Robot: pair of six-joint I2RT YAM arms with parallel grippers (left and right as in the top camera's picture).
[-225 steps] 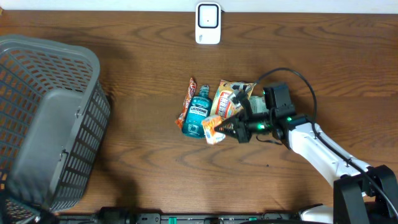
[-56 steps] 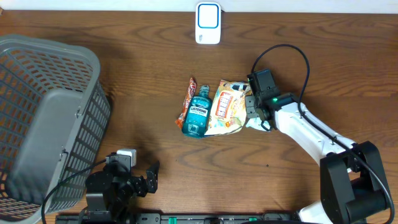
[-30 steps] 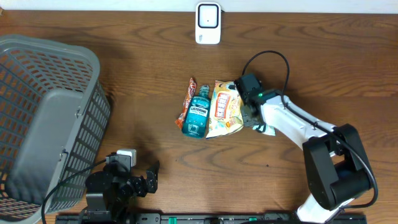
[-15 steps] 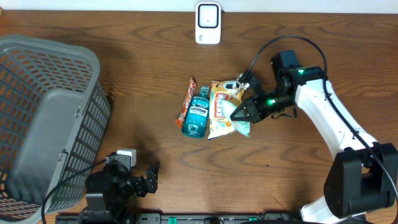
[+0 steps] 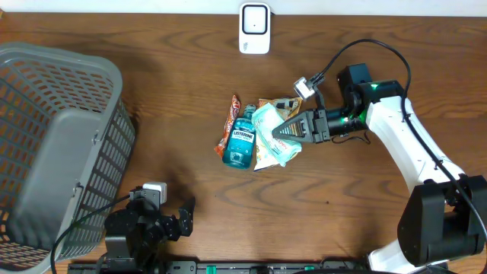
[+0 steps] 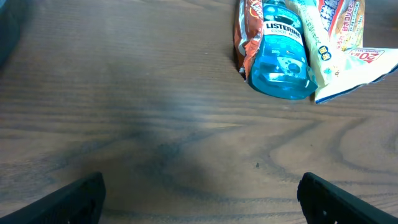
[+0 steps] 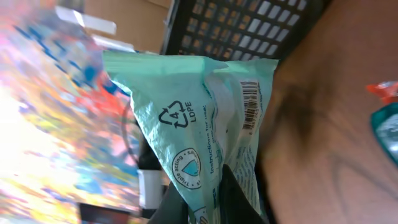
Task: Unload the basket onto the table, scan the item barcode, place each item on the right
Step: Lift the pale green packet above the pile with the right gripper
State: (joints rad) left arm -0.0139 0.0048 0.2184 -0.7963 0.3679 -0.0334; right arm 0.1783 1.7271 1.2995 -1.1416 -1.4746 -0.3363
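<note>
Wooden table bears a Listerine bottle; green pouch reads LDPE.

In the overhead view the green pouch is covering most of the snack bag, and the basket is running off the left edge. The right wrist view is dissolving into coloured smears on its left. There the pouch is hiding the tips of the jaws, and the digits of its barcode are too small to read. In the left wrist view the top edge is cutting off the mouthwash bottle and orange wrapper.
</note>
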